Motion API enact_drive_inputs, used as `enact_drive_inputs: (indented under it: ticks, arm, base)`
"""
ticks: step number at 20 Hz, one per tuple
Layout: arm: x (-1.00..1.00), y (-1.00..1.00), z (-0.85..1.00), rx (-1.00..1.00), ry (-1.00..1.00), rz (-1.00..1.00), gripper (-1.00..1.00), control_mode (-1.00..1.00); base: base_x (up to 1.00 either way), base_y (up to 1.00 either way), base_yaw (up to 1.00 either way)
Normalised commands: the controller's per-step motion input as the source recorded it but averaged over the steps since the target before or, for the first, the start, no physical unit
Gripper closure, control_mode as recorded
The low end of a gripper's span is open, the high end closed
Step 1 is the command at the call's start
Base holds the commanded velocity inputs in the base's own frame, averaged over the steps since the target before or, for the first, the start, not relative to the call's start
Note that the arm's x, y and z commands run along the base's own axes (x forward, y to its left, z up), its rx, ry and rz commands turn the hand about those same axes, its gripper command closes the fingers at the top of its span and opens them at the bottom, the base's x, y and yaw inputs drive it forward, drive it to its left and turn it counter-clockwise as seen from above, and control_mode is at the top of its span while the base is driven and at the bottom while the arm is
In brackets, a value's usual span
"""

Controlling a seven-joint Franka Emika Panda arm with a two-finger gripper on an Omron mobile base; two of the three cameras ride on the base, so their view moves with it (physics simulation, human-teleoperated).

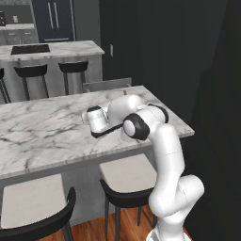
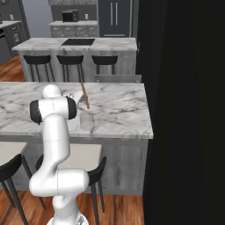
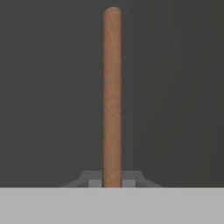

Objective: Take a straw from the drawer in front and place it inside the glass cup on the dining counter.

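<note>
The thin orange-brown straw (image 3: 112,96) stands straight up from between my fingertips in the hand view, and my gripper (image 3: 112,180) is shut on its lower end. From the right base view the straw (image 2: 85,95) leans slightly over the dining counter (image 2: 118,110), with my gripper (image 2: 82,100) beside my elbow. The clear glass cup (image 2: 86,121) stands on the marble directly below the straw's lower tip, which seems to end just above the rim. In the left base view my hand (image 1: 96,120) hovers over the dining counter (image 1: 42,127) and hides the cup and straw.
Dark-framed stools (image 1: 127,181) stand tucked under the counter's near edge. A pale grey box shape (image 2: 117,78), perhaps the open drawer, shows past the far edge. A dark wall (image 2: 189,110) rises to the right. Behind stands a smaller counter with a black inset (image 2: 78,42).
</note>
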Motion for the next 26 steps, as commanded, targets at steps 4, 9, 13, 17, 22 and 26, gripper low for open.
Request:
enact_drive_inputs:
  ticks: [4,9,13,17,22,26]
  arm:
    - [-0.19,0.01,-0.06,0.00,-0.14,0.00,1.00,-1.00]
    - [-0.28,0.00,-0.10,0.00,-0.11,0.00,1.00,-1.00]
    - [-0.10,0.00,-0.21,0.00,-0.12,0.00,1.00,-1.00]
    - [0.00,0.00,-0.31,0.00,-0.05,0.00,1.00,-1.00]
    - [0.00,0.00,-0.29,0.00,-0.02,0.00,1.00,-1.00]
    - [-0.04,0.00,-0.39,0.00,-0.04,0.00,1.00,-1.00]
  base:
    - [0.00,0.00,0.00]
    - [0.00,0.00,0.00]
    - [0.00,0.00,0.00]
    - [0.00,0.00,0.00]
    - [0.00,0.00,0.00]
    - [0.00,0.00,0.00]
